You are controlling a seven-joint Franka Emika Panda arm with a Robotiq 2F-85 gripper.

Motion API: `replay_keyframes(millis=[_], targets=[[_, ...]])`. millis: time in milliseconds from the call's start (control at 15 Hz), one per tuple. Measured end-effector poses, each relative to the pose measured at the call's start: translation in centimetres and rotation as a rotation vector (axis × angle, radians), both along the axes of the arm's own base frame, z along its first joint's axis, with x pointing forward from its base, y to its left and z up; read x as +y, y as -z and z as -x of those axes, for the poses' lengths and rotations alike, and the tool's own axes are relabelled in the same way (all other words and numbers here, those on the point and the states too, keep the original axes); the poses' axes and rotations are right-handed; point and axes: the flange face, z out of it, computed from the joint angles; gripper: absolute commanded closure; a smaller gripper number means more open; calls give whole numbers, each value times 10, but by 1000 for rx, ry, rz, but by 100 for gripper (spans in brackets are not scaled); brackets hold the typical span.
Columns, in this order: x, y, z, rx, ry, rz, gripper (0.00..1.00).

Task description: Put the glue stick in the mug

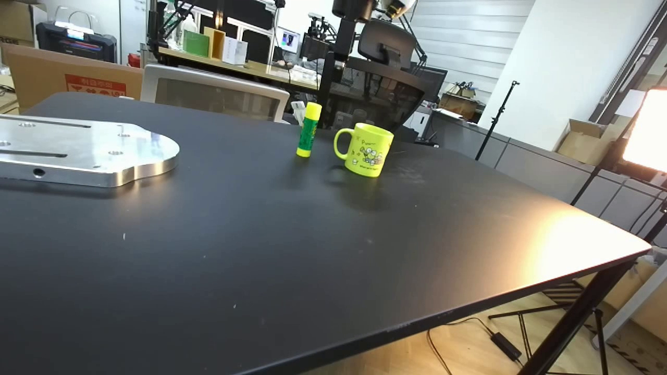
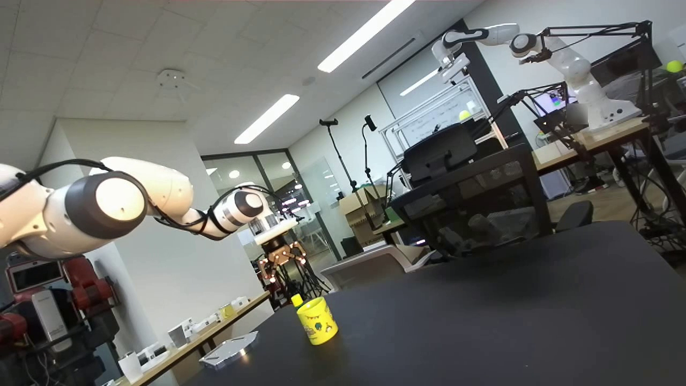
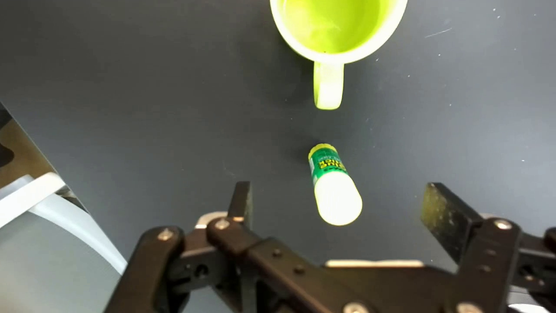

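Observation:
The glue stick, with a green body and yellow top, stands upright on the dark table in an exterior view (image 1: pixel 309 130). In the wrist view the glue stick (image 3: pixel 329 167) is seen from above, its cap bright white from glare. In an exterior view its cap (image 2: pixel 297 300) shows behind the mug, which hides most of its body. The yellow-green mug (image 1: pixel 369 150) stands upright beside it, its handle toward the stick. The mug (image 3: pixel 334 26) is cut off at the wrist view's top and looks empty. It also shows in an exterior view (image 2: pixel 318 321). My gripper (image 3: pixel 339 193) is open and empty above the glue stick; it hangs over the table in an exterior view (image 2: pixel 288 269).
A thick silver metal plate (image 1: pixel 88 151) lies on the dark table (image 1: pixel 234 250), and also shows in an exterior view (image 2: pixel 229 349). A light-framed chair (image 1: pixel 213 96) and a black mesh chair (image 2: pixel 482 198) stand at the table's edge. A bright lamp (image 1: pixel 649 130) stands beyond it.

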Motion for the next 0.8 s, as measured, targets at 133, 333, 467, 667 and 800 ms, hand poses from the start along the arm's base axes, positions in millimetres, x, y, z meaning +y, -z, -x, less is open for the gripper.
replay_keyframes(millis=[133,333,467,667,800], targets=[[9,9,-1,-12,-54,-5,0],[12,23,-6,-39,-121,-17,0],[13,30,-8,-48,-153,-23,0],[15,40,-8,-43,-190,-34,0],[17,45,-8,-37,-208,-43,0]])
